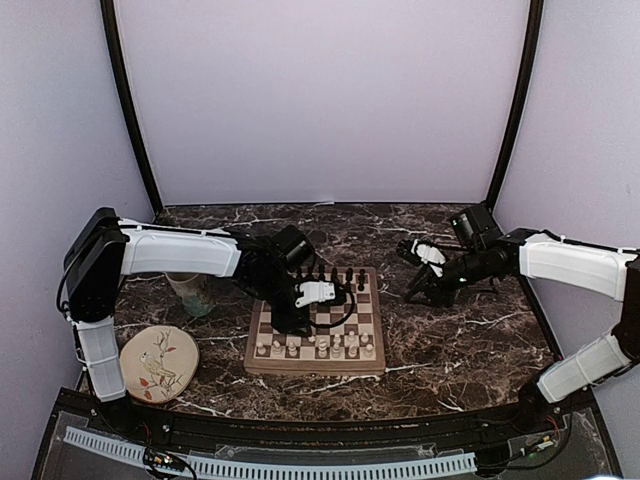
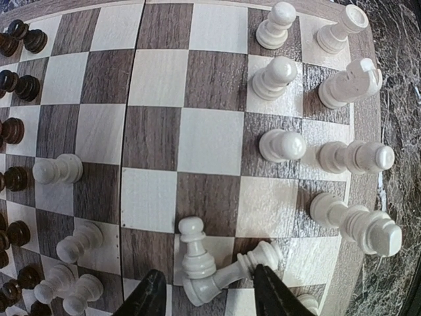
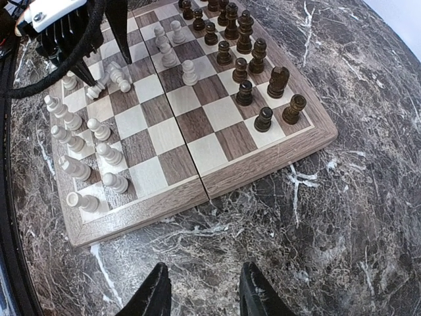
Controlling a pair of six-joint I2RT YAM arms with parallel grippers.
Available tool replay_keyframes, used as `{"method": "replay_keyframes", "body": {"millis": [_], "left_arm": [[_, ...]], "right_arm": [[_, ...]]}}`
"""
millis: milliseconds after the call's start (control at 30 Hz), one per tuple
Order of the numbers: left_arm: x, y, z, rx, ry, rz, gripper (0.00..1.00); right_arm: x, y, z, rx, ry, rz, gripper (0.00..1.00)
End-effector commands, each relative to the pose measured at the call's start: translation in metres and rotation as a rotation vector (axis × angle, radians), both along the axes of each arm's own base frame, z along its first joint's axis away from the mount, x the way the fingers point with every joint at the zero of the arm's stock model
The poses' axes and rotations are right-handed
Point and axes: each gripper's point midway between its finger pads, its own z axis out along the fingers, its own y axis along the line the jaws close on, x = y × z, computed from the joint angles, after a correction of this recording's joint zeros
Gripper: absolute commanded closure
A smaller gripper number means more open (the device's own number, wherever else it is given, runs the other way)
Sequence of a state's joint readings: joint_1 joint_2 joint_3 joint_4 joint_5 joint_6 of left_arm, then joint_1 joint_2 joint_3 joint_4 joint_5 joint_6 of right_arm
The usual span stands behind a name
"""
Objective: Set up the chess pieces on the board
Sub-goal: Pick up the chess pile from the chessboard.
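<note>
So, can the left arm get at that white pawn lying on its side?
Probably yes. The left gripper hangs just over the fallen pawn, its jaws open to either side of it, nothing in between. One catch: it seems to rest against another fallen piece, which could get knocked.

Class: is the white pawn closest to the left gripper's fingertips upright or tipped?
Tipped: the pawn lies sideways against another white piece.

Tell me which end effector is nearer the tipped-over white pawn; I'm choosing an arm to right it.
Left. The left end effector sits over the tipped-over white pawn, fingers flanking it. The right end effector is off the board, above the marble table beside it.
</note>
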State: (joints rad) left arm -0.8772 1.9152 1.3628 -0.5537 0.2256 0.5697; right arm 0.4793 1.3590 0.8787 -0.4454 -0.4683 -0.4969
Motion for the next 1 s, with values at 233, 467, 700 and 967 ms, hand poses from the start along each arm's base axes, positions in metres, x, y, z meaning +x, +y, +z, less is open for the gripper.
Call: {"method": "replay_keyframes", "body": {"millis": [233,467,700,967], "left_arm": [[-0.008,0.016,-0.008,0.056,0.015,-0.004,0.57],[-0.008,0.024,-0.008,0.064,0.001,0.028,0.58],[-0.011,0.023,-0.008,0.039,-0.002,0.018,0.58],[-0.005,0.013,-0.008,0.006,-0.002,0.010,0.65]], "right_arm": [[0.003,0.005,0.007,0.016,-0.010,0.022,0.64],[0.002,0.006,0.006,0.020,-0.005,0.025,0.65],[0.002,0.008,0.005,0.024,0.012,0.029,0.64],[0.003,0.007,0.003,0.019,0.018,0.025,0.65]]}}
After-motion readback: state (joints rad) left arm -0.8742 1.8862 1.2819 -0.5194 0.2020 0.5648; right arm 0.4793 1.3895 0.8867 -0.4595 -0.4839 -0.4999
